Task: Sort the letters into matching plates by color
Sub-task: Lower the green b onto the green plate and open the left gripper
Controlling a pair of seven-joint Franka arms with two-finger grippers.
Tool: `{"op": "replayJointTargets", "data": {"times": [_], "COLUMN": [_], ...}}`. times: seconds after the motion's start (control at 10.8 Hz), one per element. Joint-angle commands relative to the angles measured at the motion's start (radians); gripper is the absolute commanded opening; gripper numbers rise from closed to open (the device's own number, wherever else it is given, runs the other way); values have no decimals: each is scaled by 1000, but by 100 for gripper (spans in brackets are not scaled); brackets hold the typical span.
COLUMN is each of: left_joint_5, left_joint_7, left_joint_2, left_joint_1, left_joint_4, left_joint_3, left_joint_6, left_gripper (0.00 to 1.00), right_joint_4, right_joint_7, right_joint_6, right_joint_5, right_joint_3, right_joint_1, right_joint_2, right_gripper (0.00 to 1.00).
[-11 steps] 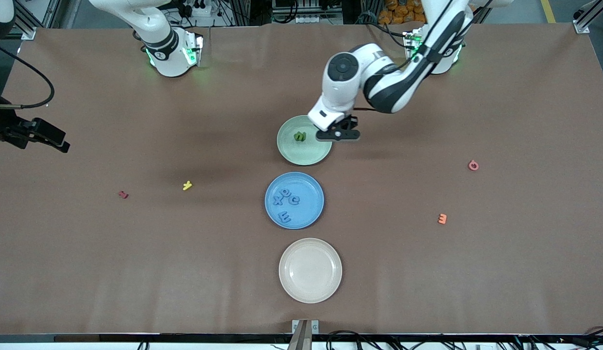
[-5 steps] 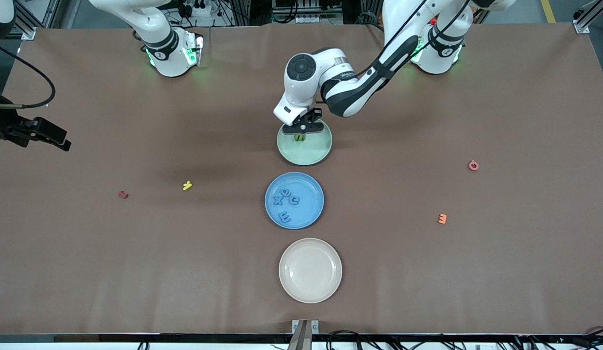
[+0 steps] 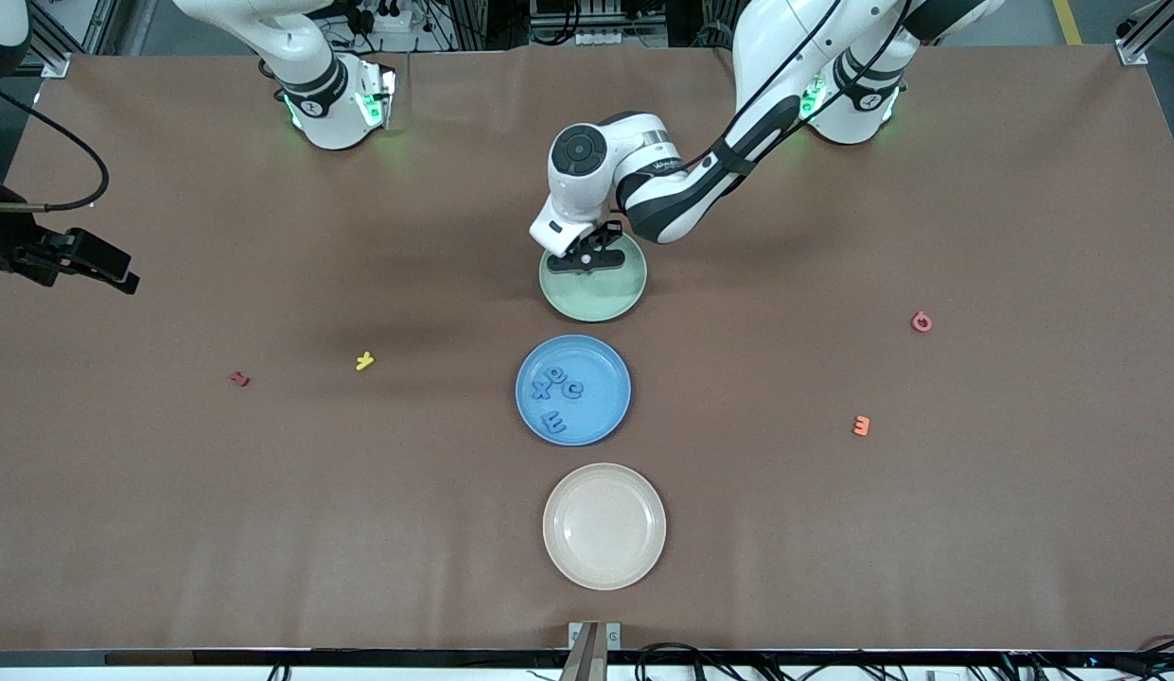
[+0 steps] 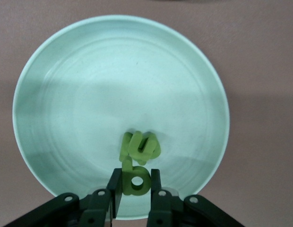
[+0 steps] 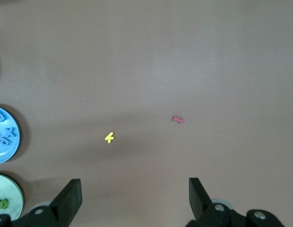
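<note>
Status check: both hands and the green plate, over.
Left hand over green plate, shut on green letter. Another green letter beside it in the plate. Right hand open, waiting. Nothing in the way.

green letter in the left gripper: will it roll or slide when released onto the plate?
Probably stays put: the green letter between the left gripper fingers looks chunky and flat-faced. It looks stiff and light. It may nudge the green letter lying beside it in the green plate.

On my feed the blue plate (image 3: 617,419) carries blue letters (image 3: 558,390) I read as X, C and E; a fourth looks like a or d, I can't tell which. An orange letter (image 3: 861,426) toward the left arm's end of the table reads E or M. I can't read the writing on the left arm.
</note>
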Motion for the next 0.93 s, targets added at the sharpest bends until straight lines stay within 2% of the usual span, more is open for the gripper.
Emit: {"op": "replayJointTargets", "data": {"times": [0.0,0.28,0.37,0.46,0.56,0.83], "left_joint_5": [32,49,49,44,43,34], "left_joint_7": [-28,-28,-29,-50,-57,-57], "left_joint_2": [23,40,46,46,46,40], "left_joint_1": [-9,-6,-8,-8,-6,-2], "left_joint_4": [48,52,52,52,56,86], "left_joint_3": [10,11,11,11,9,9], "left_joint_6": [-13,-7,-7,-5,-5,-7], "left_gripper": [0,0,12,94,100,100], "right_joint_4": [1,2,1,1,1,1], "right_joint_7": [-7,-8,-8,-8,-8,-8], "right_joint_6": [-5,-5,-5,-5,-4,-4], "right_joint_5": [8,8,8,8,8,8], "right_joint_3": [3,3,3,3,3,3], "right_joint_1": [-6,-6,-6,-6,-8,-9], "right_joint_2": [5,9,9,9,9,12], "right_gripper": [100,100,100,100,100,100]}}
